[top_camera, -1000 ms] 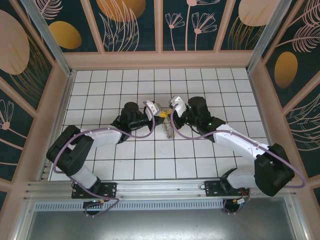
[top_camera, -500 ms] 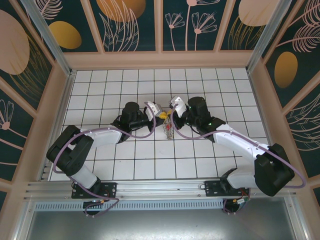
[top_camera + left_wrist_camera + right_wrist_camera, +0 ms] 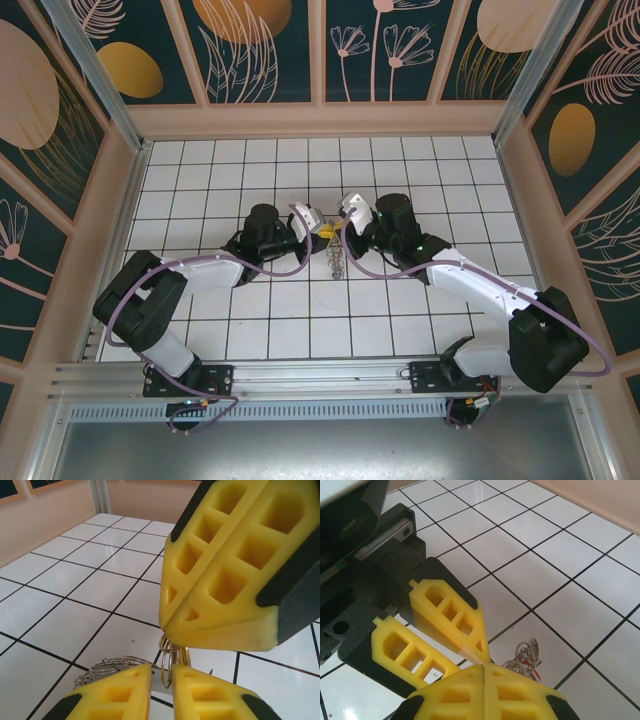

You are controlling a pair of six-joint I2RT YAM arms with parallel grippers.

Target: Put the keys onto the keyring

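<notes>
We see the wire-looped metal keyring [image 3: 337, 258] running lengthwise toward the bench's [image 3: 200, 310] near edge; left pincer [image 3: 161, 672] is part open around a loop, right pincer [image 3: 484, 669] closed tight.

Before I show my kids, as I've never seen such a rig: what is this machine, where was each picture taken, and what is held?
These are two robot arms bolted to the near edge of a white tiled table. The wide picture looks down from above: the left gripper and right gripper meet mid-table. The other two come from a camera on each wrist, so those yellow blocks are fingers. Between them is the keyring, a bunch of metal loops, with red bits, probably the keys. The right gripper is shut, apparently pinching a loop; the left nearly closes around one.
</notes>
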